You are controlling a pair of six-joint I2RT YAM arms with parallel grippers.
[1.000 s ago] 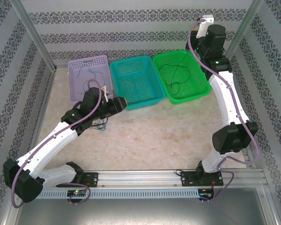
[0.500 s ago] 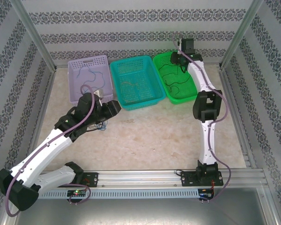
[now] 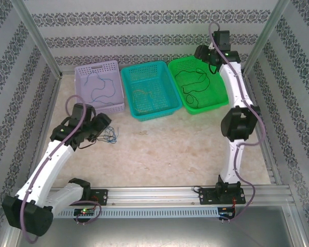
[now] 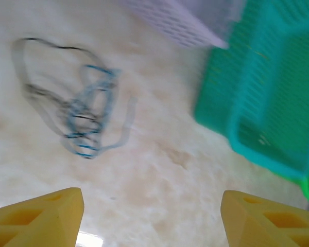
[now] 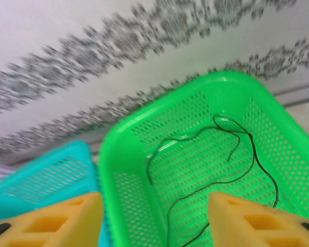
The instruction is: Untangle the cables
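Top view: bright, even, diffuse light, sharp across the frame. Shadows on the table [image 3: 165, 149] are faint and soft-edged.

Left wrist view: heavy motion blur. The cable tangle [image 4: 82, 121] is smeared into doubled lines and the teal basket [image 4: 221, 92] mesh is washed soft. There is a small white glare patch on the table, low in the view.

Right wrist view: the wallpaper [image 5: 108, 56] pattern is streaked and unfocused. The green basket [image 5: 180, 118] mesh and black cable [image 5: 255, 154] are fairly crisp, with a slight sheen on the basket floor.
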